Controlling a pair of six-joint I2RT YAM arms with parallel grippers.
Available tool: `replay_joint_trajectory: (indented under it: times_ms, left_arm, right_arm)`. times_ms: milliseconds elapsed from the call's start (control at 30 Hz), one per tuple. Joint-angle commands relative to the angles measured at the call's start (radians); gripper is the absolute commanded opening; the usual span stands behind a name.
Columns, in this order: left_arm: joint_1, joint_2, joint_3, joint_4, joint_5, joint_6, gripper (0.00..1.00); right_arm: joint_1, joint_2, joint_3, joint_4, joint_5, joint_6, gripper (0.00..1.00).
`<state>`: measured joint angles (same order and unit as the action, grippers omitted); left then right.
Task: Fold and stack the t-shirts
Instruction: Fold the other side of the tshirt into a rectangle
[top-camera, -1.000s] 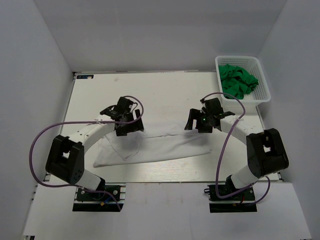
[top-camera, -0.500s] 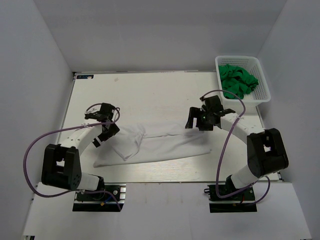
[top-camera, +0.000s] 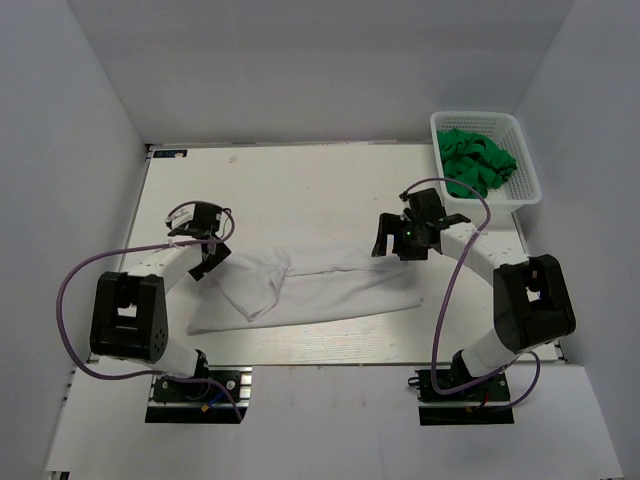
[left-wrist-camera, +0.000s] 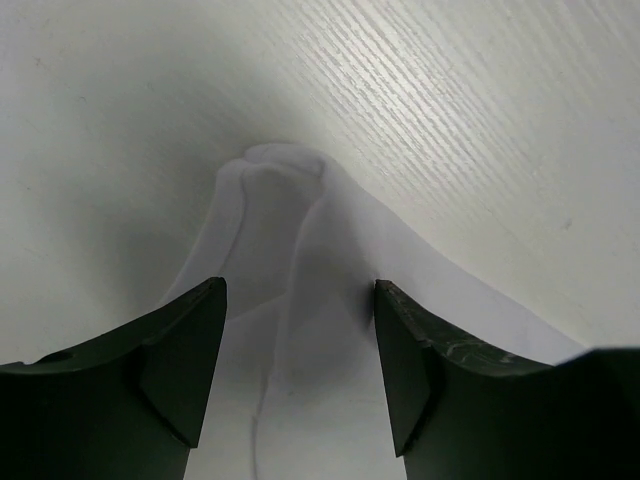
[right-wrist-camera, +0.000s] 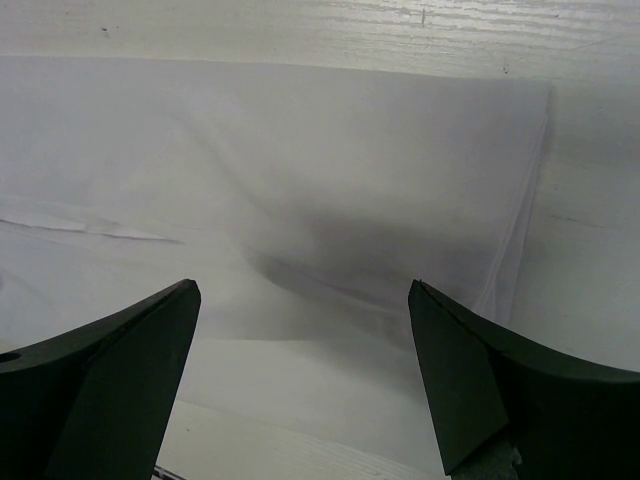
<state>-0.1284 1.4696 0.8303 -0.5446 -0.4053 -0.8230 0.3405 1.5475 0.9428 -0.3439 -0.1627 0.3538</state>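
Note:
The white t-shirt (top-camera: 320, 290) lies folded into a long band across the near middle of the table. My left gripper (top-camera: 207, 262) is partly open and empty just above the shirt's left end; the left wrist view shows a rumpled cloth corner (left-wrist-camera: 275, 200) between the fingers. My right gripper (top-camera: 395, 246) is open and empty over the shirt's upper right edge; the right wrist view shows flat white cloth (right-wrist-camera: 300, 200) below it. Several green t-shirts (top-camera: 476, 160) lie bunched in the basket.
The white lattice basket (top-camera: 530, 180) stands at the far right corner of the table. White walls close in the table on three sides. Purple cables loop from both arms.
My left gripper has partly closed and swung left from the shirt's middle to its left end. The right gripper barely moved.

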Motion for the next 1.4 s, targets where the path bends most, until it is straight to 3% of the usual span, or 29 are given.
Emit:
replay_joint_trajectory:
  times_ms: [0,200,400,500,633,733,767,833,933,1100,1367]
  left_arm:
    - [0.018,-0.009,-0.023,0.037,-0.004,0.013,0.71]
    - [0.029,-0.035,-0.099,0.133,0.029,0.013,0.69]
    - [0.029,-0.025,-0.089,0.156,0.029,0.013,0.44]
    - [0.029,-0.044,-0.054,0.137,-0.003,0.033,0.44]
    - [0.029,-0.054,-0.017,0.117,-0.003,0.056,0.58]
    - [0.029,-0.054,-0.008,0.117,0.009,0.056,0.61]
    - [0.029,-0.054,-0.008,0.117,0.010,0.065,0.59]
    - [0.029,-0.054,-0.008,0.127,0.010,0.078,0.44]
    - [0.038,-0.029,-0.008,0.137,0.028,0.090,0.39]
    - [0.038,0.017,-0.017,0.137,0.040,0.078,0.00]
    - [0.038,-0.035,-0.008,0.118,-0.047,0.056,0.00]
  right_arm:
    - [-0.001,0.002,0.045,-0.020,0.012,-0.022,0.90]
    - [-0.001,0.031,0.070,-0.041,0.009,-0.027,0.90]
    - [-0.001,0.039,0.076,-0.041,-0.001,-0.022,0.90]
    - [-0.001,0.040,0.071,-0.041,-0.001,-0.016,0.90]
    - [0.000,0.040,0.068,-0.040,0.000,-0.015,0.90]
    - [-0.003,0.046,0.070,-0.041,-0.001,-0.015,0.90]
    - [-0.003,0.045,0.070,-0.043,0.000,-0.015,0.90]
    - [-0.003,0.045,0.070,-0.047,0.003,-0.015,0.90]
    - [-0.001,0.045,0.068,-0.046,0.009,-0.018,0.90]
    - [-0.001,0.046,0.065,-0.049,0.009,-0.019,0.90]
    - [-0.001,0.065,0.068,-0.052,0.022,-0.015,0.90]
